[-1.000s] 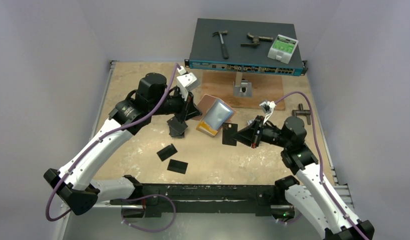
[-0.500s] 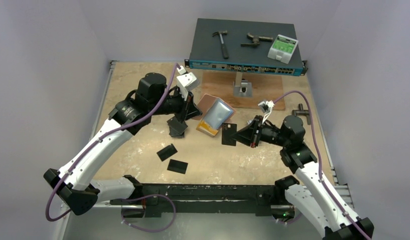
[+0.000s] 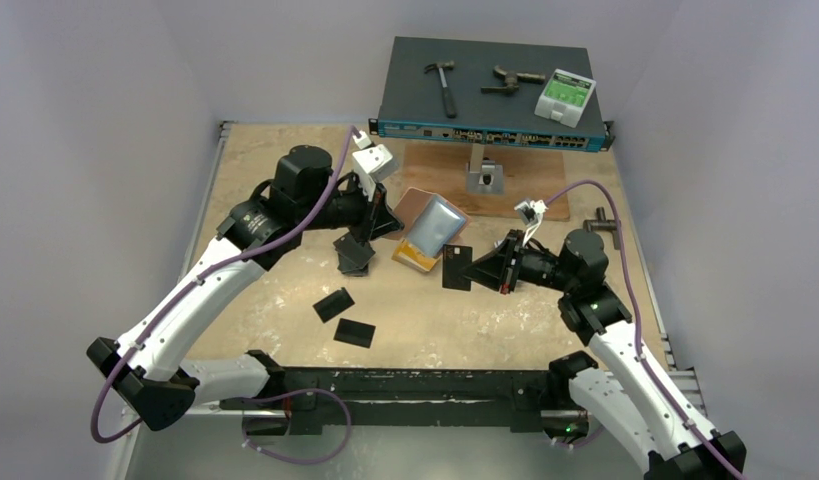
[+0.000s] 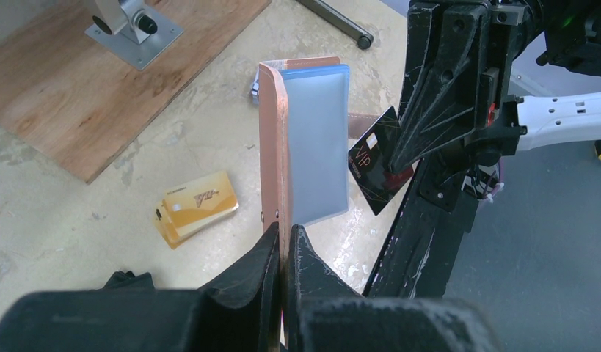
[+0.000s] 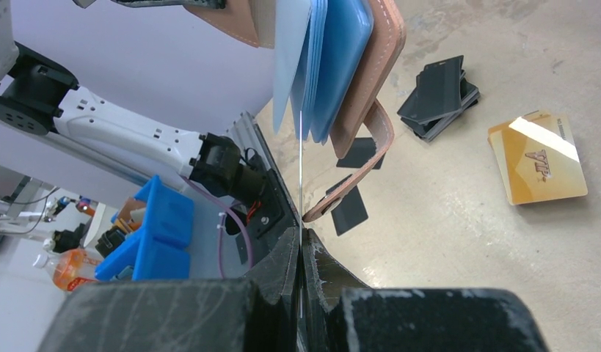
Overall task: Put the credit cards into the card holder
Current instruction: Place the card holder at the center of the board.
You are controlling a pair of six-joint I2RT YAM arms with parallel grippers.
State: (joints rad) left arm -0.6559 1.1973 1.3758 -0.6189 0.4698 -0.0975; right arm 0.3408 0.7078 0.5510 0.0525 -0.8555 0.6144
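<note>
**Now, a stiff card meets a floppy holder**

The black card is likely light, rigid and slick. It is best gripped flat across one short end, so that the far end stays free to slide into a slot. The right claw is clamped on one long side of it instead, and from that wrist the card shows only as a thin edge-on line.

The pink card holder hangs open in the air above the middle of the worktop, with the card just beside it at about 5 o'clock in the overhead view. It looks soft and leathery, its pale blue sleeves fan loosely and its snap strap dangles. A grip on the cover near the spine seems the only firm hold. The left claw is shut on that pink cover's edge.

I judge the sleeves will buckle if the card goes in crooked.

On the worktop below, the gold cards lie near the holder's 6 o'clock. A black stack sits at about 8 o'clock, and two loose black cards lie farther out at 7 o'clock. All of these lie flat, so they would be hard to pinch without lifting an edge.
</note>
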